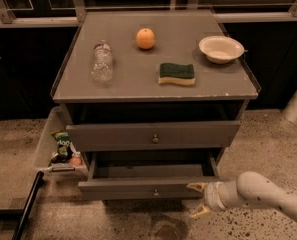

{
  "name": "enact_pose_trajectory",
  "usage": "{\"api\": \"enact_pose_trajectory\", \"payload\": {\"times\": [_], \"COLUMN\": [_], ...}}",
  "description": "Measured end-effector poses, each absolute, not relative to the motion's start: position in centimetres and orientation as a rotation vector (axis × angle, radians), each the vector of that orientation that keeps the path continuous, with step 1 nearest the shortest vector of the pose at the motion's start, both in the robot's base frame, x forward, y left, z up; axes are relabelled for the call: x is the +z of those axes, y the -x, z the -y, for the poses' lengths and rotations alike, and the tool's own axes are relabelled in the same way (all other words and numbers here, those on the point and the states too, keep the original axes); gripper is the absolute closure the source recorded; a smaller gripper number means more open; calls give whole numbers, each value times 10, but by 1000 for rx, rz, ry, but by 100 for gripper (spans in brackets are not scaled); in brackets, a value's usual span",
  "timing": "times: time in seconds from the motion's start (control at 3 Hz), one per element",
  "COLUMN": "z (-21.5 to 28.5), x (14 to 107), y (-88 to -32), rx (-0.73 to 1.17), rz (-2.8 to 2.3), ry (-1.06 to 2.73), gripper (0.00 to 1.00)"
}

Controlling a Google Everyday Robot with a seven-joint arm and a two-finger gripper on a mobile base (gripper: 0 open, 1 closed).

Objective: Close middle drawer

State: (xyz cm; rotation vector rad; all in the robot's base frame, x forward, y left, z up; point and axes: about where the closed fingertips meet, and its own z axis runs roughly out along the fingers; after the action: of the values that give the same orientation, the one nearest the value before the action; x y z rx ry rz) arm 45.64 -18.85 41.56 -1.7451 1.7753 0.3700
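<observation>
Grey middle drawer (138, 188) sits part-open, its right end beside the end effector (199, 200).

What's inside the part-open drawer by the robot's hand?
The middle drawer shows bare floor; its back is hidden under the top drawer. The gripper sits at its front right corner.

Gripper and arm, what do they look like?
The gripper, at the middle drawer's right front corner, has two short tan pointed fingers on a ringed white wrist. The arm is a smooth, rounded white tube with small dark specks. No cables show.
</observation>
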Motion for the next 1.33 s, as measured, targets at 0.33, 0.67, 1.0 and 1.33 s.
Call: {"api": "enact_pose_trajectory", "payload": {"times": [0.33,0.67,1.0,1.33], "z": [199,208,208,208], "x": [413,411,411,411], "y": [-516,-540,-540,-540], "rx": [330,310,310,310], "rz": [-1773,-1787,-1787,-1787], "ry": [1746,1737,1737,1737], "gripper": [57,80,81,57]}}
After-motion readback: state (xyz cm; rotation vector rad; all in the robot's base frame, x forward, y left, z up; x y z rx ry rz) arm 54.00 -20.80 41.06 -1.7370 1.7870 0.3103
